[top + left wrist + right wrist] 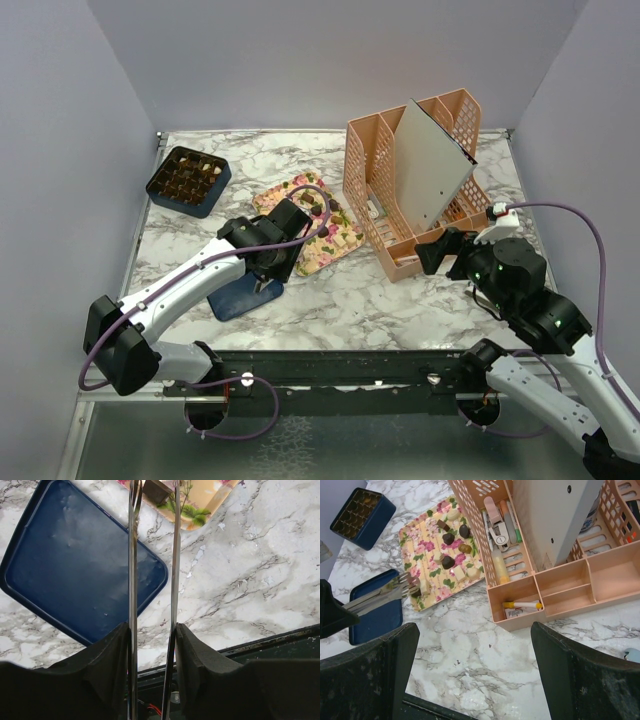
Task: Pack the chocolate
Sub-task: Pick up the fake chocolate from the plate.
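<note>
Marble counter (330, 300) carries a peach organiser (375, 190), a floral tray (422, 532) and a blue lid (75, 555). The chocolate (448, 538) lies scattered on the tray. The left fingers (112, 655) are clamped on metal tongs (132, 555), whose tips flank one brown piece (157, 490). The right fingers (580, 670) stand wide apart near the organiser.

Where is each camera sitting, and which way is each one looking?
Top view: high above and behind the arms, looking down on the marble table; left arm and right arm show.
Left wrist: on the left arm, looking down along the tongs at the blue lid; the left gripper clamps the tongs.
Right wrist: on the right arm, looking across the floral tray and peach organizer; the open right gripper frames it.
Shared: all three see the blue lid and floral tray.
</note>
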